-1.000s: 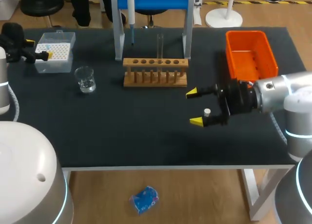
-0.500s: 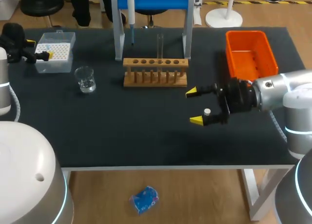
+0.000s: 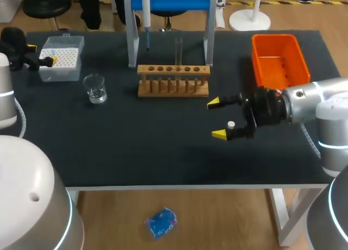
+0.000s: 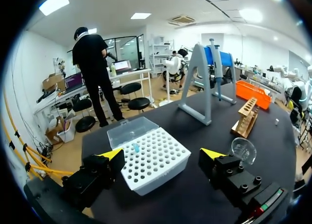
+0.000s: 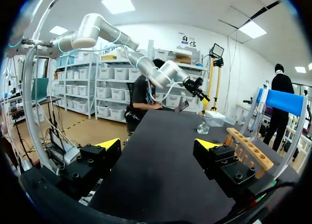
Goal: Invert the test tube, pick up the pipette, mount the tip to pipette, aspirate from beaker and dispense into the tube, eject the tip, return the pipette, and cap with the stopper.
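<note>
Between the right jaws, spread wide, a white stopper [image 3: 231, 124] lies beside one finger; the left jaws, also wide, face the tip box [image 4: 151, 158] just ahead.

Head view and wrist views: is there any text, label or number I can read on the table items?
No text can be read.
beaker: any markings too small to tell.
pipette: any print too small to tell.
tip box, wooden rack, orange bin: no print shows.
</note>
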### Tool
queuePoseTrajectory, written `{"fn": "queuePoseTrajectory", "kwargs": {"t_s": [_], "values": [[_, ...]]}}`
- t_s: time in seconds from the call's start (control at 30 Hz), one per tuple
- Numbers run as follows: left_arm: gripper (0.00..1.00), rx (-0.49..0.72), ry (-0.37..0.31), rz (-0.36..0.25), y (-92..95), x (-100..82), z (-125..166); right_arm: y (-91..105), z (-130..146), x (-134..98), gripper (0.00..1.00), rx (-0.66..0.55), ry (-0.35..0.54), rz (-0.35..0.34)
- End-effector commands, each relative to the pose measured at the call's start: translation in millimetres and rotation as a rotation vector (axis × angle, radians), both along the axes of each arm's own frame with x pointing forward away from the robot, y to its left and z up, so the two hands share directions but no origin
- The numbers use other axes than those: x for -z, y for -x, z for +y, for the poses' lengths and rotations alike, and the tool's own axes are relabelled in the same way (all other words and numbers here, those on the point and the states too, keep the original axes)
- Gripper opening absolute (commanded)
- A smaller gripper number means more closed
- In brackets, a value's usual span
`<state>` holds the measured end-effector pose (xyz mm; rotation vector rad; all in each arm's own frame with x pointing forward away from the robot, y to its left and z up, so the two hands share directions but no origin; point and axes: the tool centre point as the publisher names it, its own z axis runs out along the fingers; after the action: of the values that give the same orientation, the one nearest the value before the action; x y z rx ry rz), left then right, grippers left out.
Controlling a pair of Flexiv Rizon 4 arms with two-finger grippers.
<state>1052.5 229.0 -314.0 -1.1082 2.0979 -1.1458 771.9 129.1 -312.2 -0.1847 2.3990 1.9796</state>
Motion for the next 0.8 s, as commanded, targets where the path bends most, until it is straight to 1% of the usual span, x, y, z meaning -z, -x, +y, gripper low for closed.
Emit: {"fn": "queuePoseTrajectory", "kwargs": {"t_s": [0.03,0.1,0.2,0.27,0.4,0.47,0.53,0.7,0.77,0.8], "values": [[0.98,0.006,0.003,0.014,-18.6,9.8,1.4,0.5,0.2,0.6,1.00,0.002,-0.001,-0.001],[0.91,0.007,0.005,0.019,-23.5,11.9,2.0,0.5,0.2,0.6,1.00,0.002,-0.001,-0.001],[0.90,0.008,0.009,0.022,-28.4,13.8,2.3,0.5,0.2,0.6,1.00,0.002,-0.001,-0.001],[0.85,0.012,0.008,0.027,-33.6,17.0,4.3,0.5,0.2,0.6,1.00,0.002,-0.001,-0.001],[0.84,0.011,0.005,0.036,-37.5,19.6,5.0,0.5,0.2,0.6,1.00,0.002,-0.001,-0.001],[0.85,0.010,0.007,0.041,-40.5,22.0,5.5,0.5,0.2,0.6,1.00,0.002,-0.001,-0.001],[0.81,0.009,0.007,0.042,-43.7,24.9,7.4,0.5,0.2,0.6,1.00,0.002,-0.001,-0.001],[0.79,0.010,0.006,0.047,-48.5,27.6,6.6,0.5,0.2,0.6,1.00,0.002,-0.001,-0.001],[0.81,0.011,0.002,0.049,-50.6,29.0,7.5,0.5,0.2,0.6,1.00,0.002,-0.001,-0.001],[0.80,0.011,0.002,0.050,-51.1,29.2,7.5,0.5,0.2,0.6,1.00,0.002,-0.001,-0.001]]}}
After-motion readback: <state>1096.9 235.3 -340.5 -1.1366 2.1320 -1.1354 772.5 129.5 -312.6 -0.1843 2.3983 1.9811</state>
